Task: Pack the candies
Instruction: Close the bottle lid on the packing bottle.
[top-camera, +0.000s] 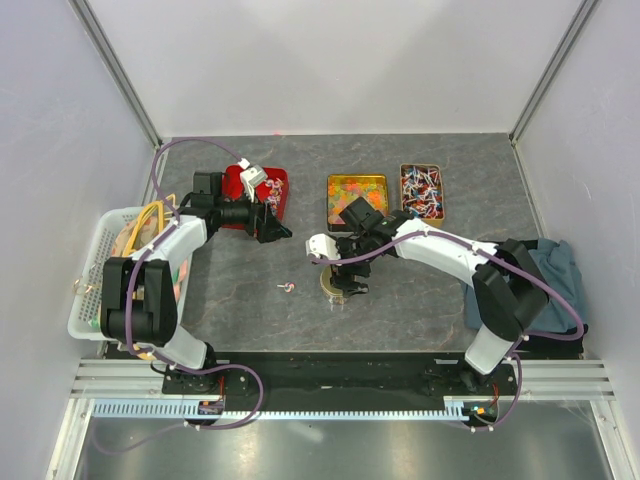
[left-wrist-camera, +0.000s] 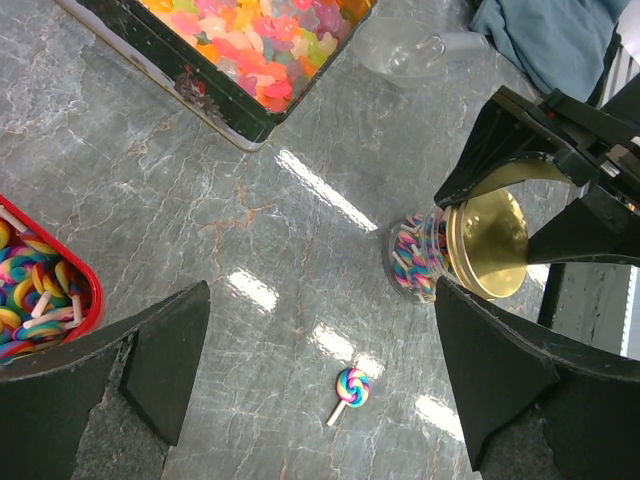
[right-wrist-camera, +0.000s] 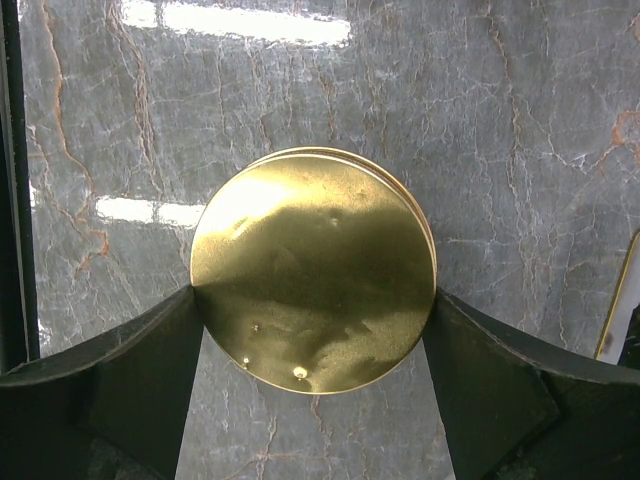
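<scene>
The candies (top-camera: 422, 190), small wrapped sweets in red, white and blue, fill a tin at the back right. My right gripper (right-wrist-camera: 313, 295) is shut on the round gold lid (right-wrist-camera: 313, 268) of a glass jar (left-wrist-camera: 415, 255) at the table's middle (top-camera: 342, 280). The jar holds wrapped candies. My left gripper (left-wrist-camera: 322, 290) is open and empty, above the table just right of a red tray (top-camera: 258, 190) of swirl lollipops. One loose lollipop (left-wrist-camera: 352, 388) lies on the table below and between its fingers, also in the top view (top-camera: 288, 287).
A tin of coloured gummies (top-camera: 357, 195) stands behind the jar. A clear scoop (left-wrist-camera: 400, 45) lies beside it. A blue cloth (top-camera: 545, 275) lies at the right edge. A white basket (top-camera: 110, 270) stands at the left edge.
</scene>
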